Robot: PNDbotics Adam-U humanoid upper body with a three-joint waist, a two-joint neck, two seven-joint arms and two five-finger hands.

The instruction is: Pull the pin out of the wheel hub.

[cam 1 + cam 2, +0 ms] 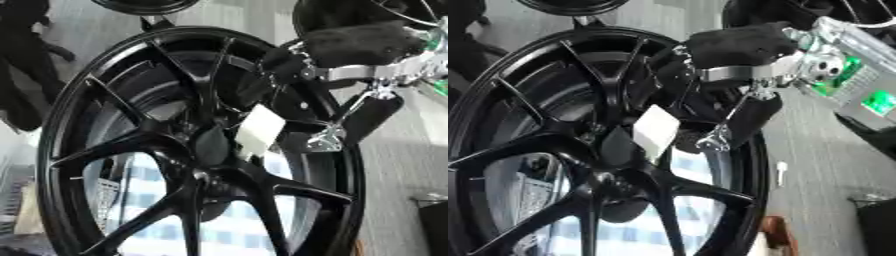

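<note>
A large black multi-spoke wheel point(131, 145) lies flat and fills most of both views. At its hub point(208, 146) sits a small boxy white piece point(260, 131), tilted, which looks like the pin's head. My right hand point(737, 46), black with silver linkages, comes in from the upper right and hangs over the wheel's upper right rim, just above and to the right of the white piece. Whether it touches the piece is hidden by black against black. My left hand shows in no view.
Another dark wheel point(144, 5) sits at the top edge behind this one. A dark bin point(877, 220) stands at the lower right on the grey floor. A black shape point(22, 65) stands at the left edge. My forearm's green circuit boards point(859, 85) show at the right.
</note>
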